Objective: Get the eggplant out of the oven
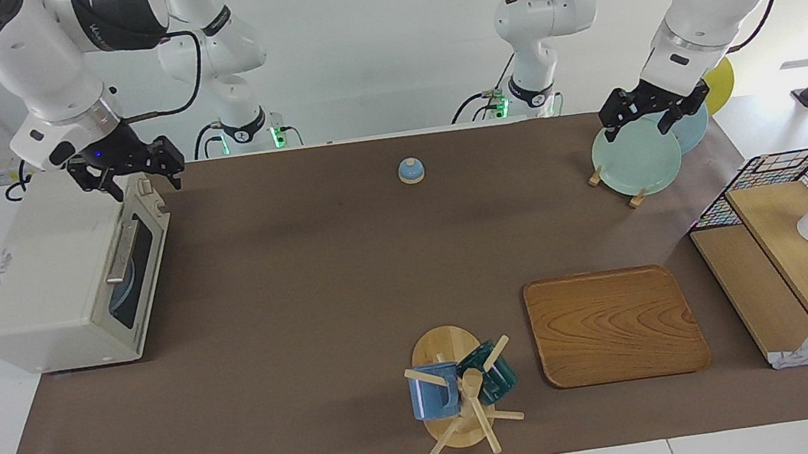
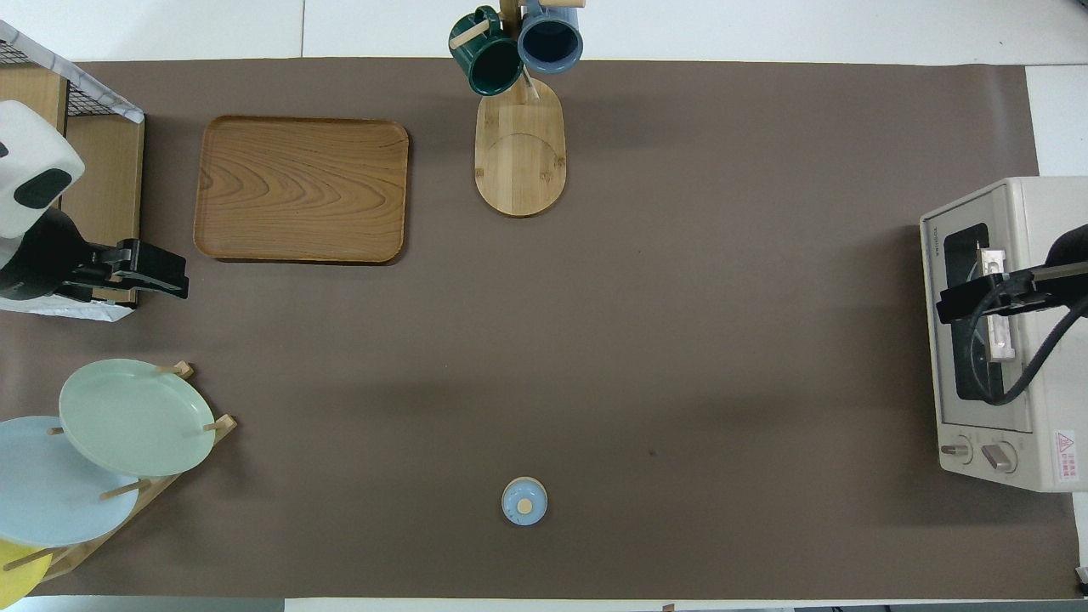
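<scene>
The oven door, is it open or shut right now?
Shut. The oven has its dark glass door flush against the front, handle up against the body; something pale blue inside can be dimly made out.

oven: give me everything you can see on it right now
The oven is a boxy cream-white toaster oven at the right arm's end of the table, partly on the brown mat. Its dark glass door is shut, with a silver bar handle and two knobs beside it. Something pale blue shows dimly through the glass. The right gripper hangs open above its top front edge.
</scene>
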Available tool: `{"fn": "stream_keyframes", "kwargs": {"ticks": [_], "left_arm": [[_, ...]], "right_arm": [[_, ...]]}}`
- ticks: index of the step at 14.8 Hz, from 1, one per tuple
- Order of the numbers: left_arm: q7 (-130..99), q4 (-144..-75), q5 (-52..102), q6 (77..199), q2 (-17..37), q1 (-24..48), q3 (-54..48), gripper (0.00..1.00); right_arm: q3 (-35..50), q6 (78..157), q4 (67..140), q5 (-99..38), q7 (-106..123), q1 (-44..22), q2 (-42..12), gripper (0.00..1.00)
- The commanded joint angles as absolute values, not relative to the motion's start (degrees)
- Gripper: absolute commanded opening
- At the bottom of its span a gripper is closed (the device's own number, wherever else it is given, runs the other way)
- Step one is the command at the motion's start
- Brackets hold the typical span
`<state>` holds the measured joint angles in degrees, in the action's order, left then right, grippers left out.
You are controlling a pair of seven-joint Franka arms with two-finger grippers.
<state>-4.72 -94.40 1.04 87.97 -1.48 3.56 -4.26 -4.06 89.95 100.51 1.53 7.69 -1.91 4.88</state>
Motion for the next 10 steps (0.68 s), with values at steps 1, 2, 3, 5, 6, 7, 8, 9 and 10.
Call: {"fn": "stream_keyframes", "kwargs": {"ticks": [1, 2, 3, 5, 6, 7, 8, 9, 10], "left_arm": [[-4.5, -95.4, 1.1, 88.1, -2.8, 3.3, -4.3, 1.00], [-4.5, -95.4, 1.1, 88.0, -2.8, 3.3, -4.3, 1.00], [-4.5, -95.4, 1.1, 88.0, -2.8, 3.3, -4.3, 1.00], [-4.5, -95.4, 1.1, 88.1, -2.8, 3.3, -4.3, 1.00], [-4.5, -95.4, 1.1, 88.0, -2.8, 3.3, -4.3, 1.00], [-4.5, -95.4, 1.1, 88.0, -2.8, 3.3, -4.3, 1.00], [-4.5, -95.4, 1.1, 88.0, -2.8, 3.3, -4.3, 1.00], [-4.5, -95.4, 1.1, 87.9, -2.8, 3.3, -4.3, 1.00], [-4.5, -95.4, 1.1, 88.0, -2.8, 3.3, -4.3, 1.00]], "right_arm": [[-4.0, 89.4, 101.4, 1.2, 7.3, -1.7, 6.1, 1.00], [-4.0, 89.5, 101.5, 1.2, 7.2, -2.2, 6.2, 1.00], [-3.6, 90.1, 101.5, 1.3, 7.3, -2.4, 6.2, 1.00], [-3.4, 91.2, 102.5, 1.3, 7.5, -2.5, 6.2, 1.00], [-3.4, 92.7, 104.7, 1.3, 8.2, -2.4, 7.0, 0.97], [-3.5, 94.5, 106.9, 2.0, 9.0, -2.3, 8.2, 0.56], [-3.5, 95.6, 108.8, 2.8, 9.4, -2.4, 8.9, 0.18], [-3.5, 97.1, 109.9, 3.7, 9.8, -1.9, 9.0, 0.00], [-3.7, 99.2, 110.4, 4.0, 12.5, -1.2, 8.5, 0.00]]}}
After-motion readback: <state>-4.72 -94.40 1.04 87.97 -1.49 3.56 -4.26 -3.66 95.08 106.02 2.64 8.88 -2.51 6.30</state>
